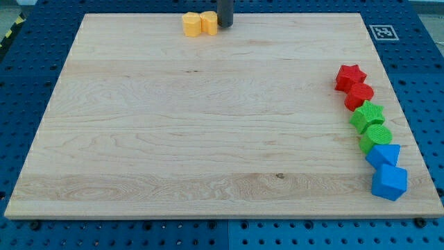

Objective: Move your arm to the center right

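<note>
My tip (225, 25) is at the view's top centre of the wooden board (208, 132), just right of a yellow block (209, 22) and touching or nearly touching it. A second yellow block, hexagon-like (191, 24), sits against that one on its left. Along the board's right edge runs a line of blocks: a red star (350, 76), a red block (359, 95), a green block (367, 115), a second green block (375, 137), a blue block (383, 154) and a blue cube (389, 182). All are far from my tip.
A small black-and-white marker tag (382, 32) sits at the board's top right corner. Blue perforated table (28, 76) surrounds the board on all sides.
</note>
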`<state>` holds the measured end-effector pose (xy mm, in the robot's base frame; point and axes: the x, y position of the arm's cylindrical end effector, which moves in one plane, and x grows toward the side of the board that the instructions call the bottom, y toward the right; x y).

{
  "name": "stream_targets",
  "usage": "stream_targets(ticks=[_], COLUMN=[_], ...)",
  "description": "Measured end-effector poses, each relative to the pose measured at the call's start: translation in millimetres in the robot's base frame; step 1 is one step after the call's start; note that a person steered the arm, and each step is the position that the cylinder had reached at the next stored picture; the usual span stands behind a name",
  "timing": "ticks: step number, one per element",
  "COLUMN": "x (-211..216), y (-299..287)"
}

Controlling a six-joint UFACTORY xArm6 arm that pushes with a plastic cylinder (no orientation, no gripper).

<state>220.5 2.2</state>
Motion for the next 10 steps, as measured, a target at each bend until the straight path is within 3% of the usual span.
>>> stream_targets(ticks=[3,4,6,8,10], x=[7,29,29,70,84], y=[13,59,98,207,226])
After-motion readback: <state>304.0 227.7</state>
